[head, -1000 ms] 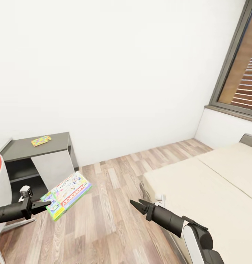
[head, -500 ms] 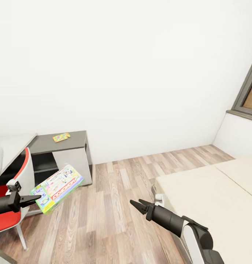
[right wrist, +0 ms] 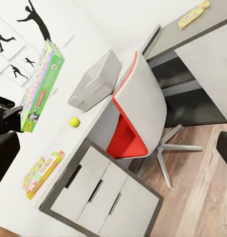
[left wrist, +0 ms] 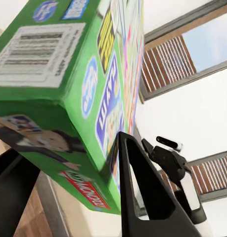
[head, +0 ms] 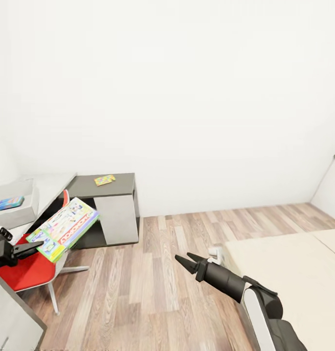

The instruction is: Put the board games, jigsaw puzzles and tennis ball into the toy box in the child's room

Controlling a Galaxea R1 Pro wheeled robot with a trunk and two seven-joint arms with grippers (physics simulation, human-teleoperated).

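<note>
Left claw [head: 28, 249] is grasping the green, flat cardboard board game [head: 63, 228] by one edge; right claw [head: 183, 261] is hanging released. Advise keeping the box level while approaching the grey open toy box [head: 14, 210] on the white tabletop [head: 55, 183].

The right arm [head: 255, 300] is a glossy black forearm with a white shell panel near the elbow, tapering to a black gripper [head: 183, 259] — two pointed fingers. The left gripper [head: 21, 249] matches — a small white-capped block above.
</note>
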